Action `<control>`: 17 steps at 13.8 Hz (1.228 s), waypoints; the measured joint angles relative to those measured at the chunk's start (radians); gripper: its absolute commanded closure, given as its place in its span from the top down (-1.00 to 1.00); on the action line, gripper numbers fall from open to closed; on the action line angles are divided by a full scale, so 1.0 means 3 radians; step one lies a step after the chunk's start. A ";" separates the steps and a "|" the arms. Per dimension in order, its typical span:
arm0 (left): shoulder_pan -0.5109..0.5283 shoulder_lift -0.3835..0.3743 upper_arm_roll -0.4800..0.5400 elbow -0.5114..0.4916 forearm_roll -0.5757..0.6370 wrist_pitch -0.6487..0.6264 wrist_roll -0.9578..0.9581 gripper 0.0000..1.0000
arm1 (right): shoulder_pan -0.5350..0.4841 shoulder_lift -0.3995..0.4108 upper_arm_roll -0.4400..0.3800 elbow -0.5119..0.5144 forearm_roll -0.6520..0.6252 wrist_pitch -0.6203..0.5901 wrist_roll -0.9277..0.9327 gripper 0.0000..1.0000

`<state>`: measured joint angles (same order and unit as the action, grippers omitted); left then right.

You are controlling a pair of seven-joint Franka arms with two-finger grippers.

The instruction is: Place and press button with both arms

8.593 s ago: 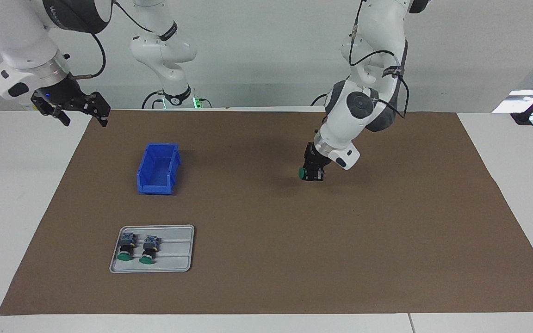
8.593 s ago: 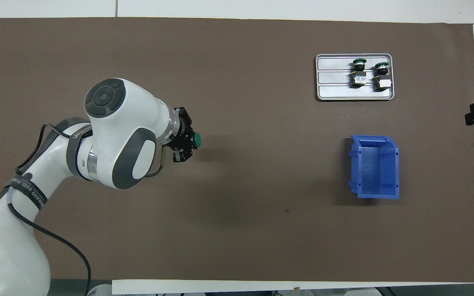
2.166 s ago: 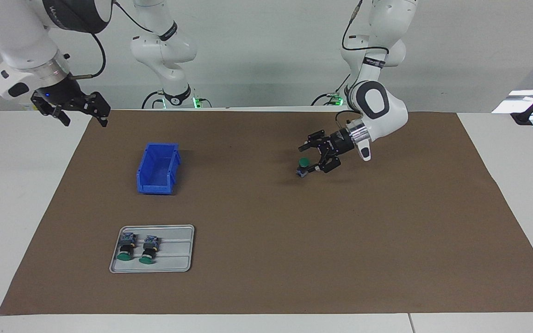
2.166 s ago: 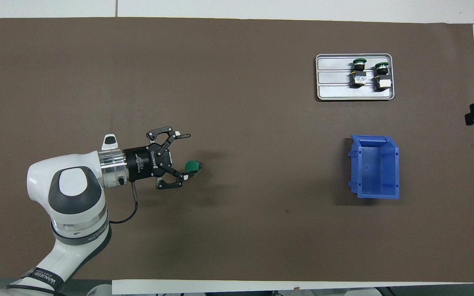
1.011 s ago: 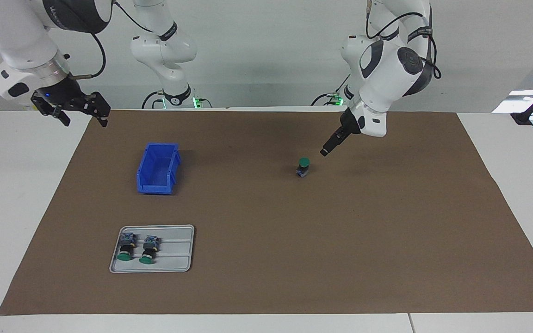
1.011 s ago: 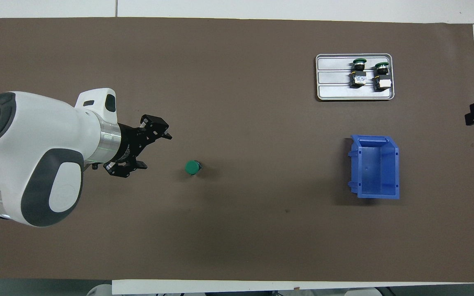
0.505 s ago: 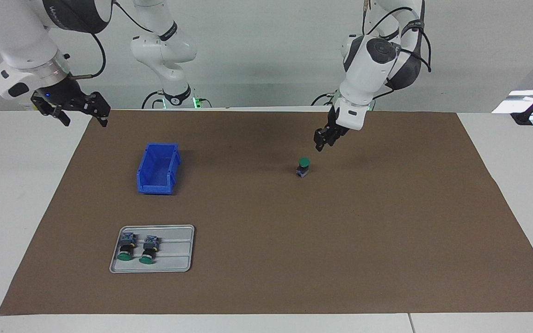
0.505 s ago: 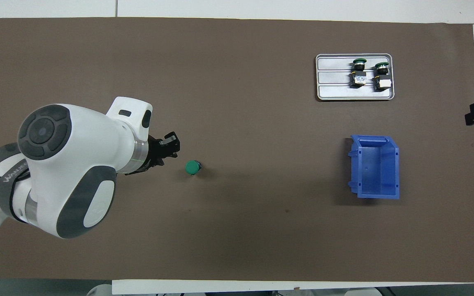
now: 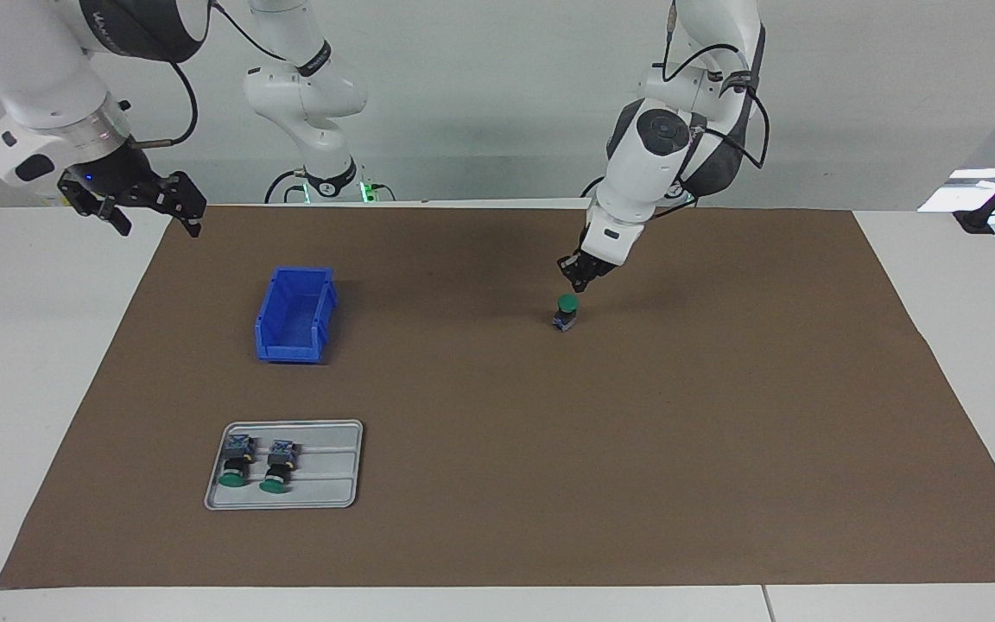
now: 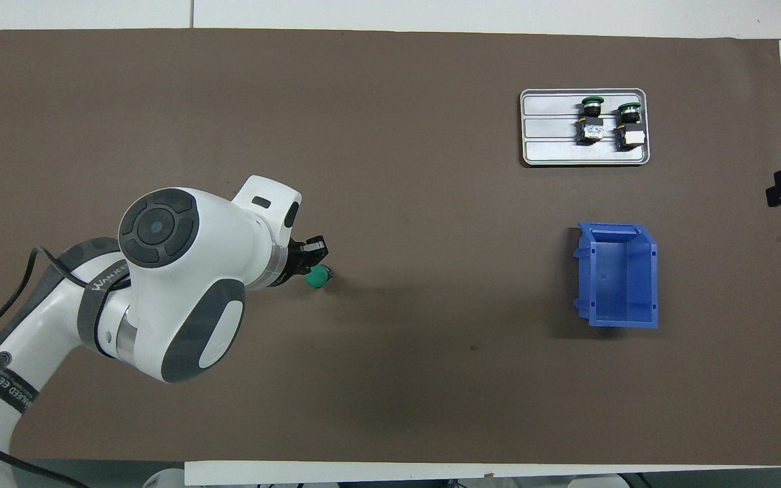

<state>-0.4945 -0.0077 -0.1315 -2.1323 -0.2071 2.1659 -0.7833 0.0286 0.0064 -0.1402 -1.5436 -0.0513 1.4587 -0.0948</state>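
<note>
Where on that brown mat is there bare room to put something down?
The brown mat is bare between the standing button and the blue bin, and toward the left arm's end. It is crowded around the grey tray and bin, and under the left gripper over the button.
</note>
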 measured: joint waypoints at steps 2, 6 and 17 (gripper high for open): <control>-0.0006 0.0056 0.0000 -0.0051 0.0001 0.0088 0.0002 -0.98 | 0.0000 0.0000 0.0000 0.0000 0.0000 0.0000 0.0000 0.96; -0.0059 0.0132 0.0000 -0.0131 0.0001 0.0269 0.0002 -0.98 | 0.0000 0.0000 0.0000 0.0000 0.0000 0.0000 0.0000 0.96; -0.0110 0.0164 0.0001 -0.0257 0.0017 0.0498 0.0002 -0.98 | 0.0000 0.0000 0.0000 0.0000 0.0000 0.0000 0.0000 0.96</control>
<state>-0.5275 0.0414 -0.1313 -2.2096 -0.2021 2.3154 -0.7828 0.0286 0.0064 -0.1402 -1.5436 -0.0513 1.4587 -0.0948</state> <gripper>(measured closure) 0.991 0.018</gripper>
